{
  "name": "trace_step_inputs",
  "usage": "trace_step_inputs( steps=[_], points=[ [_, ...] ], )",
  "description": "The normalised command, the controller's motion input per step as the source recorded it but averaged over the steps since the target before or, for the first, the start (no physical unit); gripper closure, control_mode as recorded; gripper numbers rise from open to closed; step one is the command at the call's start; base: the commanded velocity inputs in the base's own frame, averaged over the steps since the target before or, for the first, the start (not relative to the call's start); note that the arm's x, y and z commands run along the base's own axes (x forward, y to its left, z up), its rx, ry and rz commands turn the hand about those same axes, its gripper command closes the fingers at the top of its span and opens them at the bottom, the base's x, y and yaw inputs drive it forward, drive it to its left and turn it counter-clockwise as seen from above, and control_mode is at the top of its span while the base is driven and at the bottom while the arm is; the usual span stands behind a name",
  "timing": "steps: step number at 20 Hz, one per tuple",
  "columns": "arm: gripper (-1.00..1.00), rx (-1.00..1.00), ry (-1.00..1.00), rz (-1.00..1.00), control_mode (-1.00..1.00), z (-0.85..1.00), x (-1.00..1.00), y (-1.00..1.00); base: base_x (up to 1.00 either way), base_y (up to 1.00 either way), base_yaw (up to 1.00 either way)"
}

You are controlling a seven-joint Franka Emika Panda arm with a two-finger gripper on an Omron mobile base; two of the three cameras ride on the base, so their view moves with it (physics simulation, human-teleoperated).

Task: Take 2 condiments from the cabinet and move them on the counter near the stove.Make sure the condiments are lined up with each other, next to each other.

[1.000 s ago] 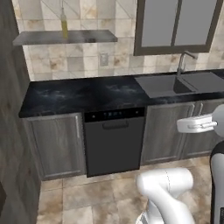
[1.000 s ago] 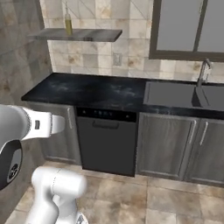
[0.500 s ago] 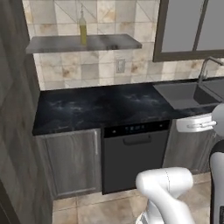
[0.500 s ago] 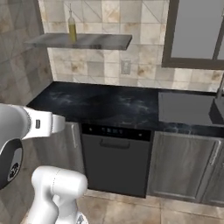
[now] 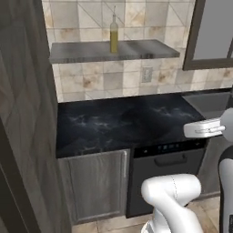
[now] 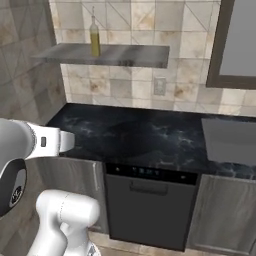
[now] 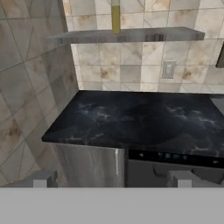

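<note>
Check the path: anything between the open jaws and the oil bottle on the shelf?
Nothing visible. The oil bottle stands alone on the grey shelf, above and beyond the black counter. The gripper is open, empty and well short of it.

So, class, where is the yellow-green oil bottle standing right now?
The oil bottle stands upright on the grey wall shelf, above the black counter, left of the wall outlet.

Back wall (image 6: 130,75): beige/tan marbled tiles, one white outlet (image 6: 159,86) under the grey floating shelf (image 6: 125,55). Upper cabinet (image 5: 214,36) at right, dark frame, grey panel. Grey lower cabinet doors (image 5: 98,184) flank a black dishwasher (image 6: 147,210). Tall dark panel (image 5: 22,113) near left. Tan tile floor (image 5: 113,225).
</note>
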Motion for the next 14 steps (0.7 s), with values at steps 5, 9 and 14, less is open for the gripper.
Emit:
trace_step_inputs(
  steps=[5, 9, 14],
  points=[
    [-1.00, 0.00, 0.00, 0.00, 1.00, 0.00, 0.00, 0.00, 0.61, 0.46, 0.00],
    [-1.00, 0.00, 0.00, 0.00, 1.00, 0.00, 0.00, 0.00, 0.61, 0.44, 0.00],
    [-1.00, 0.00, 0.00, 0.00, 1.00, 0.00, 0.00, 0.00, 0.62, 0.34, 0.00]
  ],
)
